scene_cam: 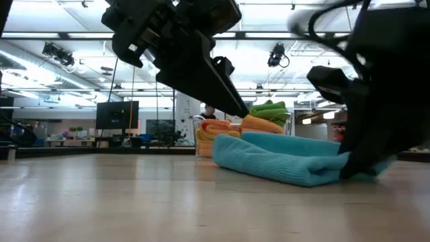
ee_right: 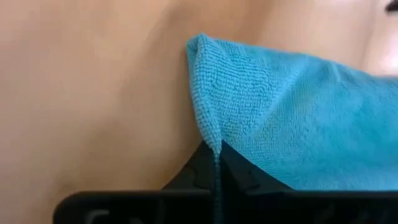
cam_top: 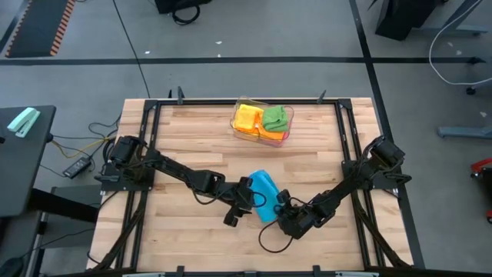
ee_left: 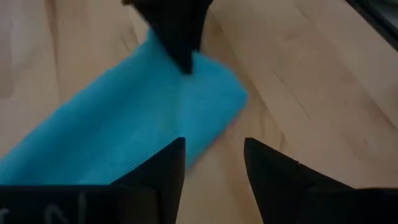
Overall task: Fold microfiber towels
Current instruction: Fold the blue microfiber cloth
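Blue towel (cam_top: 265,194), folded, soft-napped.

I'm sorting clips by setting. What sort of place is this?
Probably a robotics lab or workshop: a wooden table in a metal frame on grey floor, cables trailing beside it, and a large open room with ceiling lights and monitors behind.

Near end of the blue towel (scene_cam: 289,158) behind the right hand (scene_cam: 356,168) in the low view.

Bright even overhead ceiling light, soft shadows, blurred close wrist views.
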Available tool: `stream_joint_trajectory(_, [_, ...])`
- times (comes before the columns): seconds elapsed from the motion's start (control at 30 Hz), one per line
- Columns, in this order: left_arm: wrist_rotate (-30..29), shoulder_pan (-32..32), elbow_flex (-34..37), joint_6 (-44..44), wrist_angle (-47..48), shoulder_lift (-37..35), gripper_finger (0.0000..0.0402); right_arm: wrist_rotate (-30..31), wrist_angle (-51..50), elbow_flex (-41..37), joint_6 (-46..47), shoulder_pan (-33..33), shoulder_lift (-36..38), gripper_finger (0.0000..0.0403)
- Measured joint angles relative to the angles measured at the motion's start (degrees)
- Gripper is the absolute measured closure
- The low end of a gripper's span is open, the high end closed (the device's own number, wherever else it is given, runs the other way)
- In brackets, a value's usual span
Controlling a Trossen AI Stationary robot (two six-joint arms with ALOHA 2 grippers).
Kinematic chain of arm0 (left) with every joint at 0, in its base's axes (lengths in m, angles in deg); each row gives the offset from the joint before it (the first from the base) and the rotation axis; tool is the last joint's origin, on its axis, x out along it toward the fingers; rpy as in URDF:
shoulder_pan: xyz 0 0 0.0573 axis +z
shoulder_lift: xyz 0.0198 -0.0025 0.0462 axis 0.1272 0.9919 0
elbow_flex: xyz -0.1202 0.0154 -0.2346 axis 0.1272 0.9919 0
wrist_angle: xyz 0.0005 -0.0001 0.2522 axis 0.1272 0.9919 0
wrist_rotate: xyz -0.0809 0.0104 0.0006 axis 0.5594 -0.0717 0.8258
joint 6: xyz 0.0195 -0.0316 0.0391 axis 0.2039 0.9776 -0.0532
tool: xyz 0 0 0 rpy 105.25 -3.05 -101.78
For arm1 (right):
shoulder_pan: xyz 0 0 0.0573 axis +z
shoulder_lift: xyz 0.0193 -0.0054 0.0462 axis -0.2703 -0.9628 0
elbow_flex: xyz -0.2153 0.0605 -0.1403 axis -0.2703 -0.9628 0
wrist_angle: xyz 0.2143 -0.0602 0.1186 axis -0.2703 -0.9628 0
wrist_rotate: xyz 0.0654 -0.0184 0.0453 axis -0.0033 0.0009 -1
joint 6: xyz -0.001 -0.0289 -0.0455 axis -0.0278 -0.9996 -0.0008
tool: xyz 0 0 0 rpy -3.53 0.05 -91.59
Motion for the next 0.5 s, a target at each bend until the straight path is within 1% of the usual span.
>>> stream_joint_trajectory(0.1, [0.0, 0.0, 0.0, 1.5, -0.9, 0.8, 0.0229, -6.7, -0.4, 2.5, 3.6, 0.0, 0.7, 0.0395])
stream_joint_trajectory(0.17, [0.0, 0.1, 0.0, 2.8, -2.1, 1.5, 0.0231, -10.7, -2.4, 4.8, 8.7, -0.3, 0.7, 0.0395])
stream_joint_trajectory(0.33, [-0.1, -1.0, 0.1, 2.7, -3.7, 3.0, 0.0237, -16.8, -10.2, 11.9, 22.6, -0.4, 0.7, 0.0396])
stream_joint_trajectory(0.4, [-0.1, -1.8, 0.1, 2.2, -5.1, 3.0, 0.024, -19.2, -11.2, 13.8, 26.1, -0.4, 0.7, 0.0396])
stream_joint_trajectory(0.5, [0.0, -2.7, 0.0, 1.5, -6.3, 3.0, 0.0244, -20.1, -11.3, 15.7, 28.7, -0.3, 0.7, 0.0396])
